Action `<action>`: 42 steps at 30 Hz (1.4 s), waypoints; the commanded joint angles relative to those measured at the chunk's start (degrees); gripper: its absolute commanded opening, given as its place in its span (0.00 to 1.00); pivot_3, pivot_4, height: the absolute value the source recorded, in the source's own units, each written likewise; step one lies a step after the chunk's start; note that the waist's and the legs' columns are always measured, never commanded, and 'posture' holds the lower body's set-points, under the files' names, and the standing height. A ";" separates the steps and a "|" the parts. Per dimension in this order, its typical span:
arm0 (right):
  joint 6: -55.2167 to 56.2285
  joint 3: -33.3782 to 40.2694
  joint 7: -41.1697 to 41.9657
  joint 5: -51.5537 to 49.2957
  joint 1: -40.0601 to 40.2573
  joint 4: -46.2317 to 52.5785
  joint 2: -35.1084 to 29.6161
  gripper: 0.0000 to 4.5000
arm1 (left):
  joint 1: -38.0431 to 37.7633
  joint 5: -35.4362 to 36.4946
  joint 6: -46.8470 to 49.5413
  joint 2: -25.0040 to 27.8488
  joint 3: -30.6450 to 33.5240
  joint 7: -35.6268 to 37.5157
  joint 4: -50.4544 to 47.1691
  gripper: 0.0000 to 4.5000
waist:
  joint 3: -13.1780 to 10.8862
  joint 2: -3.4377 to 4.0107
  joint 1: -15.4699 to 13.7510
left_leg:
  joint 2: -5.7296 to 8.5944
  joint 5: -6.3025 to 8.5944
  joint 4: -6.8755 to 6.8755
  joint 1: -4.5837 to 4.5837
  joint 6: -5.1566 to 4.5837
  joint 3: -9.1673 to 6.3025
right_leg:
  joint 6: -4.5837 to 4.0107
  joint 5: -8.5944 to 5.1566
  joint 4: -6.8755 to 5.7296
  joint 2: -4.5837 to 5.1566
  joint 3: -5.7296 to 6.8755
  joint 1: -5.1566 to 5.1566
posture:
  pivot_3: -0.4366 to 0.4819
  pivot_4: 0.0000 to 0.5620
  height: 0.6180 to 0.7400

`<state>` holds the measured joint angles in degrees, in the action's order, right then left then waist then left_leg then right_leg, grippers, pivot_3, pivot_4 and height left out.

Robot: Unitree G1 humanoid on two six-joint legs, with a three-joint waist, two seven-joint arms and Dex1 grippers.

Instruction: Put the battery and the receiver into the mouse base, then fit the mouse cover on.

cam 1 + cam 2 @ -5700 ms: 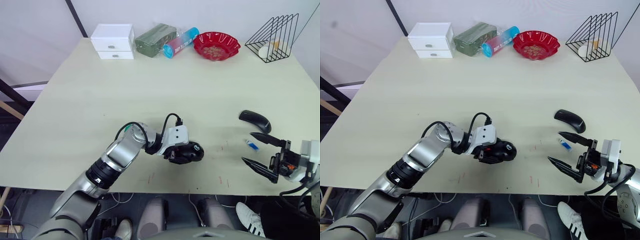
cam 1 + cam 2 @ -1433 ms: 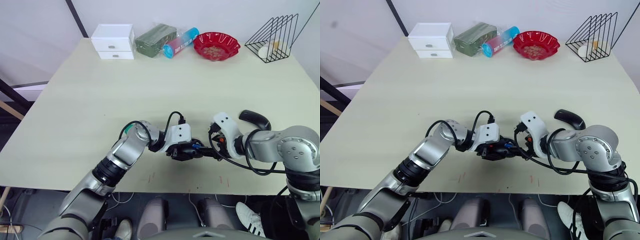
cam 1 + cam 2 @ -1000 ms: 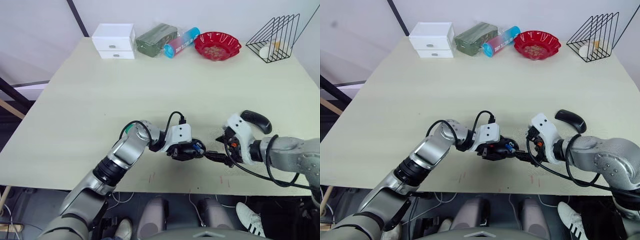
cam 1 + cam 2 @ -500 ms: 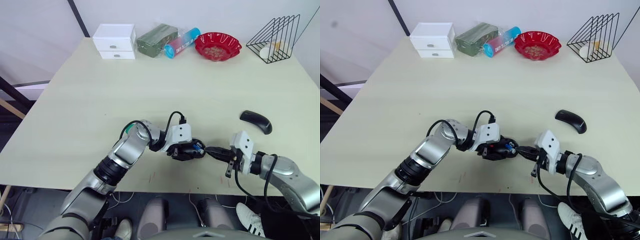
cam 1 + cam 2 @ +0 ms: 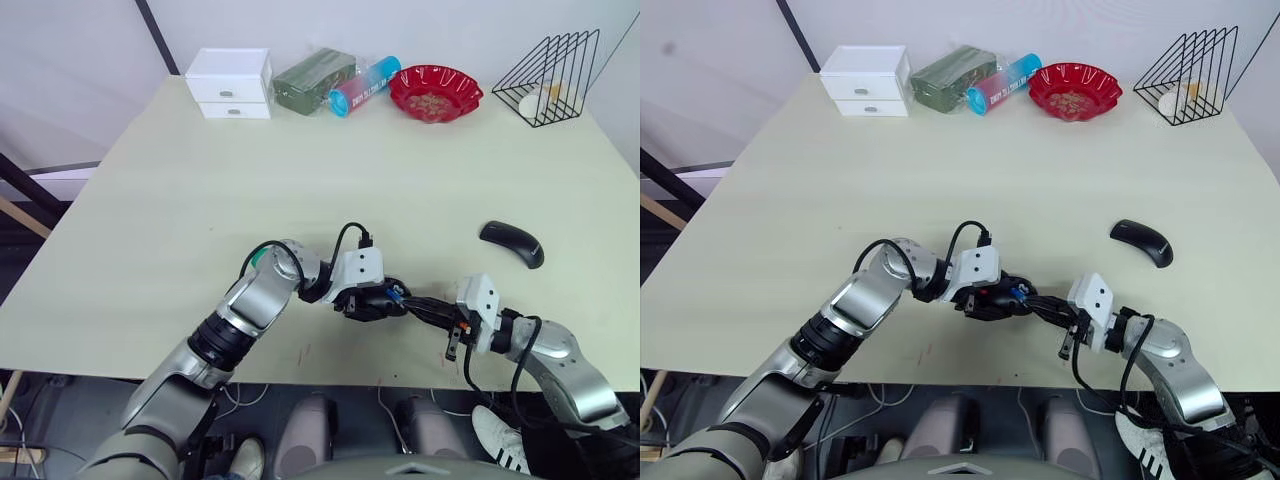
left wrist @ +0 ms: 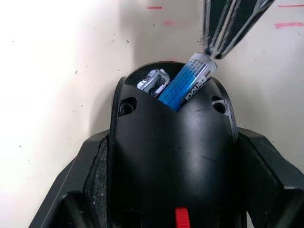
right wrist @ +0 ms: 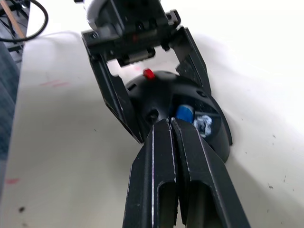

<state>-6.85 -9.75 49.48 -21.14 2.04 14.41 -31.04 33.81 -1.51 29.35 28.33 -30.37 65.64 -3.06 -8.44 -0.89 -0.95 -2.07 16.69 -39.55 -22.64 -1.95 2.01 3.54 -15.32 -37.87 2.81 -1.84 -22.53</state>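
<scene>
The mouse base (image 6: 173,156) is seen near the front edge of the table (image 5: 300,170), gripped across its sides by the left gripper (image 5: 372,301), one black finger (image 6: 90,185) pressed against each flank. The battery (image 6: 186,82) is lodged in the open slot at the base's far end, lying tilted, its white end raised above the rim and pointing outward; the receiver is seen just beside it in the same hollow. A small red patch (image 6: 181,218) is visible on the base's top. The right gripper (image 7: 167,124) is noted with its two fingers drawn together, almost no gap between them and nothing held, the tips resting at the exposed white end of the battery; whether they actually touch it cannot be told. The mouse cover (image 5: 511,243) is recorded lying alone on the table, well apart to the robot's right of the base. Along the far edge of the table are observed a white drawer box (image 5: 228,81), a green packet (image 5: 311,77), a tube lying on its side (image 5: 362,85), a red bowl (image 5: 435,92) and a black wire rack (image 5: 556,70)
</scene>
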 commanded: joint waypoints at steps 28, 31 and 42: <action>-13.99 -5.71 -2.17 6.68 -3.38 -6.51 1.68 0.01 | -1.55 -2.05 1.20 -0.07 -2.64 -0.40 1.35 0.66 | 0.20 -0.11 0.30 | -0.06 -0.01 0.12 0.93 0.03 0.05 | -0.22 -0.12 0.03 -0.04 -0.06 0.83 | 0.48 0.27 1.00; -19.66 -6.05 -3.26 6.22 -3.69 -5.41 1.01 0.01 | -1.67 -2.07 1.16 0.03 -2.61 -0.43 1.27 0.66 | 0.46 -0.17 0.30 | -0.06 -0.01 0.12 0.95 0.03 0.08 | -0.23 -0.12 0.03 -0.04 -0.10 0.84 | 0.48 0.27 1.00; -15.29 2.25 -4.23 1.49 -3.77 1.20 2.84 0.01 | -2.09 -1.65 1.26 -0.16 -2.58 -0.94 1.23 0.66 | 1.08 -0.27 0.15 | -0.08 0.00 0.21 0.89 0.02 0.06 | -0.24 -0.14 0.16 -0.03 -0.08 0.82 | 0.48 0.27 1.00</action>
<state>-23.28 -10.10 45.95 -19.09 -2.31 15.73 -27.99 33.06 -2.11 30.03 28.04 -30.89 64.76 -2.82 -7.36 -1.17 -0.80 -2.14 16.69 -39.34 -21.78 -1.92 2.08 3.31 -15.45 -37.69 2.78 -1.92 -21.73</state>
